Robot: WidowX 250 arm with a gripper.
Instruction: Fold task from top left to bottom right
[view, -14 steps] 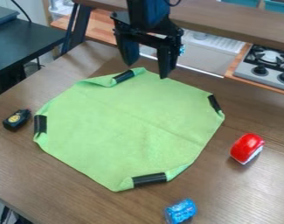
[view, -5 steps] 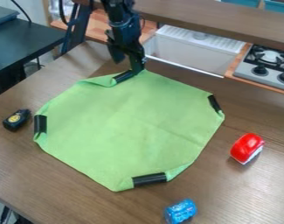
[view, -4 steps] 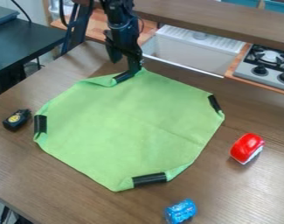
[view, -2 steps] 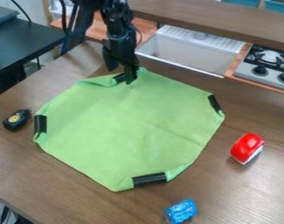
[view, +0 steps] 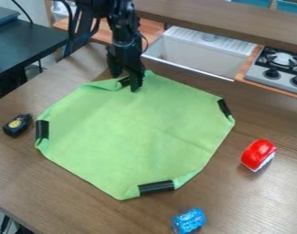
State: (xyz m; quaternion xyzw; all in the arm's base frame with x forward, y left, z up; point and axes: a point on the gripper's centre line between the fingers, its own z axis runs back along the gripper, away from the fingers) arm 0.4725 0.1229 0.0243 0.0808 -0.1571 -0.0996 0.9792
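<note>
Hanging down from the top of the camera view, left of centre, black gripper (view: 126, 82) is at the upper edge of the green cloth (view: 135, 128); fingers stand apart, a gap between them, one tip over the cloth close to the upper black strip (view: 124, 81), partly covering that strip, the other tip further back near the cloth's top edge; whether either tip touches the fabric, cannot tell; cloth lies spread on the brown wood table (view: 248, 201), roughly eight-sided since its four corners are turned in; each turned-in corner bears a black strip: the upper one by the gripper, a left strip (view: 42, 130), a right strip (view: 224, 108) and a lower strip (view: 156, 187); a faint crease runs across the middle toward the lower right; left of the cloth, apart from it, sits a small black object (view: 17, 125) with a round yellow mark; right of the cloth, also apart, a red toy (view: 258, 154) with a white underside; below the cloth, near the bottom edge of view, a blue cylinder (view: 189, 220), lying on its side; behind the table, a white sink (view: 202, 57) and, at far right, a stove (view: 275, 68) with black knobs; upper left, a separate black tabletop (view: 28, 45); across the top, a brown shelf (view: 224, 18)
</note>
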